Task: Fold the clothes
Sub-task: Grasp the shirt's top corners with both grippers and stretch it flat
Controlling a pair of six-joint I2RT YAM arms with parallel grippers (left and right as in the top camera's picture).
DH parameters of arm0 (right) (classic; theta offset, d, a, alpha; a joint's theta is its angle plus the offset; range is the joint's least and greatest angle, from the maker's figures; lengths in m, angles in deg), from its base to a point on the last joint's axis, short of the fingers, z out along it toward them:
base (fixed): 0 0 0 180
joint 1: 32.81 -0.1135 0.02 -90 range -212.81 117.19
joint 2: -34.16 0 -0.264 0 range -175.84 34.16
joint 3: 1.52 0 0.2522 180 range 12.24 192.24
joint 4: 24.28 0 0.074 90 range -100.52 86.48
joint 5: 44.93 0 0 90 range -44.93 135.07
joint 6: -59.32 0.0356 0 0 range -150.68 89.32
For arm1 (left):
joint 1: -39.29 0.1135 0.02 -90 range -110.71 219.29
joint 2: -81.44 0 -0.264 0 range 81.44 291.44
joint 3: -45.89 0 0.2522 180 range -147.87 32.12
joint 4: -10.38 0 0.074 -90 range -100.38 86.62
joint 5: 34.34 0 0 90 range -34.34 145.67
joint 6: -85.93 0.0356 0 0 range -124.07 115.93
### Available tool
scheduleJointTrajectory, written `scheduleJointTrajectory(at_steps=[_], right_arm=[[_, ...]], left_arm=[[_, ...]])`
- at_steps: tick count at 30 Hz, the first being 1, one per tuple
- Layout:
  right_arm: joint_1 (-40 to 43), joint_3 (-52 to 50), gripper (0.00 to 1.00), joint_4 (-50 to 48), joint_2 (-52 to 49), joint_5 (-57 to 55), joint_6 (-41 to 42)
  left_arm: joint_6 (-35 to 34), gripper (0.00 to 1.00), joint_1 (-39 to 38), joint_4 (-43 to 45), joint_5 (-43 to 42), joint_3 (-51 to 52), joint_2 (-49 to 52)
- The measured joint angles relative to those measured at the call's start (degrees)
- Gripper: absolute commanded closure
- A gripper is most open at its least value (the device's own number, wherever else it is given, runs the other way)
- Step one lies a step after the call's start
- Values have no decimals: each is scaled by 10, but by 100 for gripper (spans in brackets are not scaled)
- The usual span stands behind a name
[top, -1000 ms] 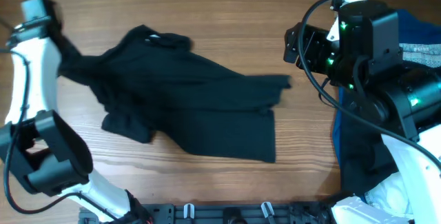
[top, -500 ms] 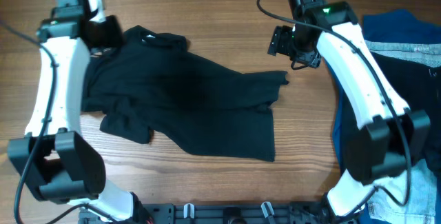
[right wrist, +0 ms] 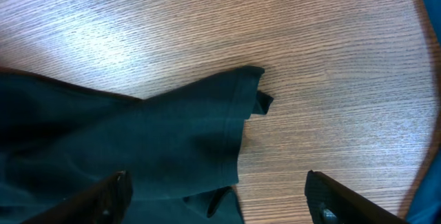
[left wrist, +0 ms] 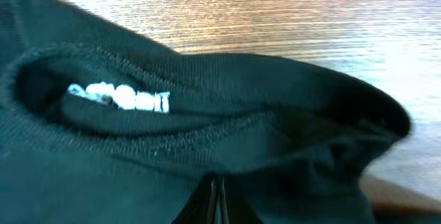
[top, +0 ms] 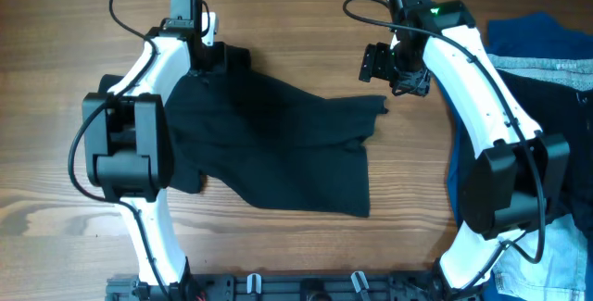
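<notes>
The black shirt (top: 269, 134) lies crumpled across the middle of the wooden table, collar at the far left. My left gripper (top: 197, 53) is at the collar. In the left wrist view its jaws (left wrist: 218, 200) are shut on the shirt's fabric just below the collar, and the white neck label (left wrist: 120, 98) shows inside the collar. My right gripper (top: 382, 64) is open and empty, hovering above the shirt's far right corner (top: 380, 106). In the right wrist view that corner (right wrist: 244, 89) lies between and ahead of the open fingers (right wrist: 220, 196).
A bright blue garment (top: 533, 37) and a black garment with a grey waistband (top: 551, 65) are piled at the right edge of the table. The blue fabric shows at the right border of the right wrist view (right wrist: 433, 17). Bare wood lies beyond the shirt.
My left gripper has swung right from the table's far left corner to the collar, and the shirt's left side came in with it. My right gripper moved left over the shirt's right corner.
</notes>
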Motion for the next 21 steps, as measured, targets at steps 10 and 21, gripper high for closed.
scheduleJointTrajectory(at_steps=[10,21], right_arm=[[0,0,3,-1,0,0,-4],[0,-66,11,-205,0,38,-13]], left_arm=[[-41,96,46,84,52,-9,35],[-132,79,215,19,-53,-107,51]])
